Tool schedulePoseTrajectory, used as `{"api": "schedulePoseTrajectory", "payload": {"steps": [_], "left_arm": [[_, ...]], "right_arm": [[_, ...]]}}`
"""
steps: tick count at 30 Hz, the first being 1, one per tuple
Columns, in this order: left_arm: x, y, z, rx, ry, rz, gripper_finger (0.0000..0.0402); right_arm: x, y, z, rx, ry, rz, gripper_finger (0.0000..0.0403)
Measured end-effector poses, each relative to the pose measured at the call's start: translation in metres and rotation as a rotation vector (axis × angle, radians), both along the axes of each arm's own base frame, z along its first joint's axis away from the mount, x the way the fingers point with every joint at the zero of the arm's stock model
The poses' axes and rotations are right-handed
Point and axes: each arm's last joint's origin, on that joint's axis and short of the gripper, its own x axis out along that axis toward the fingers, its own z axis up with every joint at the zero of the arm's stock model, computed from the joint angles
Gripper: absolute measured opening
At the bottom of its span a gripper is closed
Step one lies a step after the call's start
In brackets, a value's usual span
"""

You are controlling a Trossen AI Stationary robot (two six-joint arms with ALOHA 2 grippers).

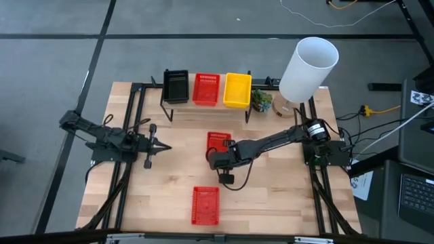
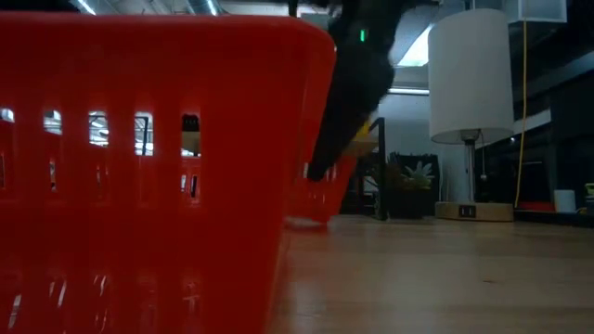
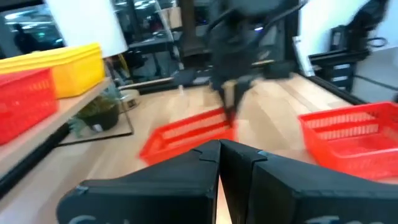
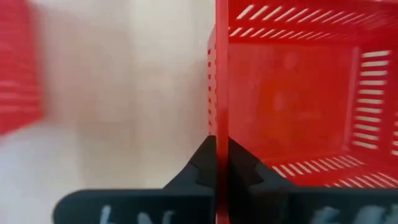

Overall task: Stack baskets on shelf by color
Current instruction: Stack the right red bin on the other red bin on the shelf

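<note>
Now R gripper [image 4: 217,163] pinched shut on red mesh basket [image 4: 298,87] wall, slotted sides.

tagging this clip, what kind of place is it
Probably a robotics lab or workshop: a wooden table with two mounted arms, loose cables on a grey floor, and a laptop beside it.

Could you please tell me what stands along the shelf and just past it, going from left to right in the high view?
Black basket → red basket → yellow basket → small plant → white lamp.
</note>
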Motion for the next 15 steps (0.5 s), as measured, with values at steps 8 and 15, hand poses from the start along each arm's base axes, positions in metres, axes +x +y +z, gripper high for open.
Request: {"api": "schedulePoseTrajectory", "payload": {"steps": [8,15], "left_arm": [[0.002,0.004,-0.001,-0.023,0.007,-0.025,0.0002],[0.002,0.004,-0.001,-0.035,0.008,-0.025,0.0002]], "right_arm": [[0.01,0.038,0.09,0.042,-0.132,0.07,0.0002],[0.012,0.025,0.169,-0.244,-0.347,0.094,0.0001]]}}
